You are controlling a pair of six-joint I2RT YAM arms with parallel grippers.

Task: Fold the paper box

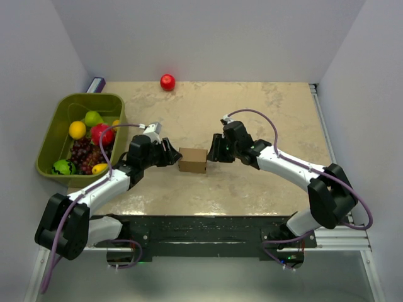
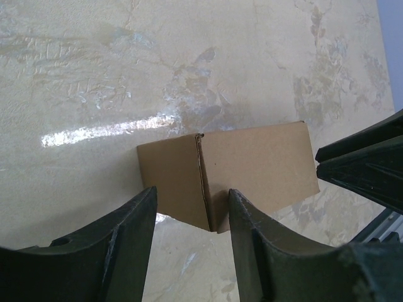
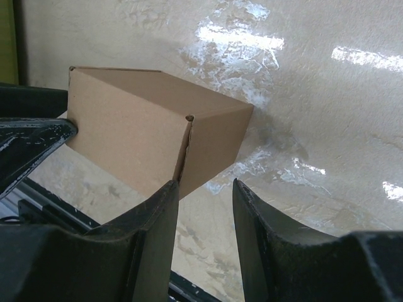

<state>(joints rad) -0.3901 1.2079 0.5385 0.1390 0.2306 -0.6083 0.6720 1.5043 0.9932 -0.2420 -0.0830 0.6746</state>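
1. Paper box (image 1: 192, 160): folded shut into a small brown block, lying flat near the middle of the table (image 1: 271, 113), with its long side running left to right.
2. From the left wrist view: one vertical corner of the box and a seam beside it, facing the camera, the lower end of that corner dipping into the gap between the fingers.
3. Left gripper (image 2: 191, 195): at the box's left end, released, fingers spread with the corner at their mouth and no clamp on the cardboard.
4. Right gripper (image 3: 204, 184): at the box's right end, likewise released, fingers apart, bare tabletop showing between them, the box's near corner just beside the tip of one finger.
5. Both grippers low over the table, facing each other across the box.
6. Green bin (image 1: 63, 107): at the table's left edge, beside the left arm, holding fruit (image 1: 77, 129) in yellow, green, red and dark purple.
7. Red sphere (image 1: 167, 82): alone at the far edge, well apart from the box.
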